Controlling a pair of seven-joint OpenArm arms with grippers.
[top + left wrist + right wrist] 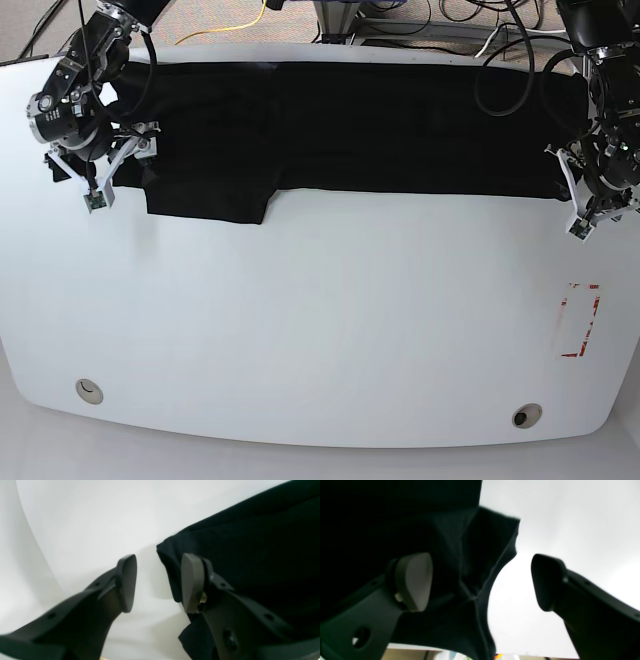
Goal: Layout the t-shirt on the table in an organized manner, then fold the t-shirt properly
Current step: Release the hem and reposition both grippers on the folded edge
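Since the black t-shirt (350,130) lay in one long folded strip along the far side of the white table (300,330), with a sleeve flap hanging toward the near side, the folding step looked partly done. The right gripper (482,580) and the left gripper (158,582) each hung at one end of it, jaws apart and holding nothing. Next, I think, both would need to pinch an end and fold it inward.

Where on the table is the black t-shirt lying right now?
In the base view the t-shirt lies stretched along the far edge of the white table, between the two pincers, far from the red tape marks.
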